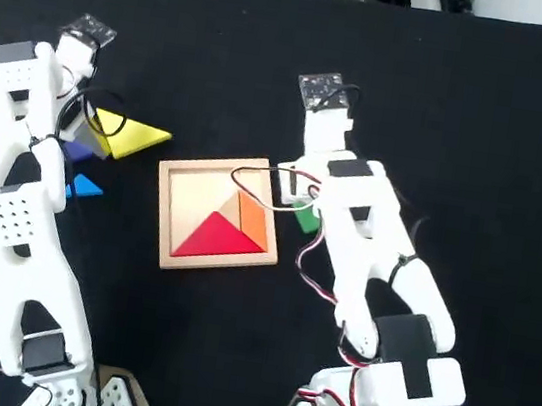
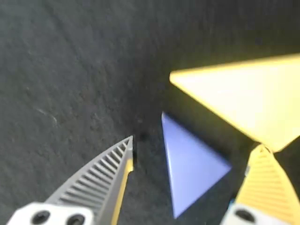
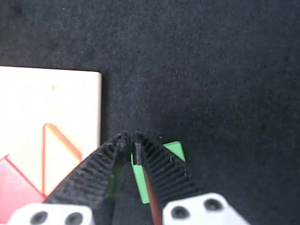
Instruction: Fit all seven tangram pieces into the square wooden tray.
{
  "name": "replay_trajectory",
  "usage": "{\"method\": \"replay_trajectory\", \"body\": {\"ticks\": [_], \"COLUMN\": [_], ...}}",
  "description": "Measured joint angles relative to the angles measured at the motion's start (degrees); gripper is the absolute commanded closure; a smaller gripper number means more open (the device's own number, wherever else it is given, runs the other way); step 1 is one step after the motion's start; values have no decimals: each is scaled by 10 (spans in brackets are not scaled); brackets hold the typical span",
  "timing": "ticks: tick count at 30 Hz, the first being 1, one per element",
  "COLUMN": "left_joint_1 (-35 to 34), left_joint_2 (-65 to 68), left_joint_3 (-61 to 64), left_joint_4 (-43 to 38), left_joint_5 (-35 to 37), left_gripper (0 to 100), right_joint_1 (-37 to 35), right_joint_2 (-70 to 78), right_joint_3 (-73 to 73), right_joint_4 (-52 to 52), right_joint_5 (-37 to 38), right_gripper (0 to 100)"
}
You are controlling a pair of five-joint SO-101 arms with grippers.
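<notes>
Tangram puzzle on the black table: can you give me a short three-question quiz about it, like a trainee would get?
1. True or false: the yellow triangular piece lies inside the square wooden tray.
2. How many pieces lie in the tray? A one, B two, C four.
3. What lies between the open fingers of the left gripper?
Key: 1 false, it lies outside. 2 B: the red triangular piece and the orange triangular piece. 3 The purple triangular piece.

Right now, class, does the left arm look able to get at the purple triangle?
Probably yes: the purple triangle lies between the open jaws of the left end effector, with nothing on top. The yellow triangle sits close by one jaw.
</notes>
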Motion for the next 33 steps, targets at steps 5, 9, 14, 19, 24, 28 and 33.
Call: {"method": "replay_trajectory", "body": {"ticks": [5,9,14,19,24,28,33], "left_joint_1": [-8,-8,-13,-15,-15,-15,-10], "left_joint_2": [4,4,7,31,33,35,33], "left_joint_3": [-2,-2,-2,-8,-13,-13,-13], "left_joint_4": [11,25,-13,-33,-33,-33,-19], "left_joint_5": [-7,-7,-7,-10,-10,-10,-10], "left_gripper": [625,625,625,629,630,722,866], "right_joint_1": [-4,-4,-4,-4,-4,-4,-4], "right_joint_2": [0,0,0,0,0,0,0], "right_joint_3": [4,4,4,4,4,4,4], "right_joint_4": [0,0,0,0,0,0,0], "right_joint_5": [0,0,0,0,0,0,0], "right_gripper": [987,987,987,987,986,986,986]}}
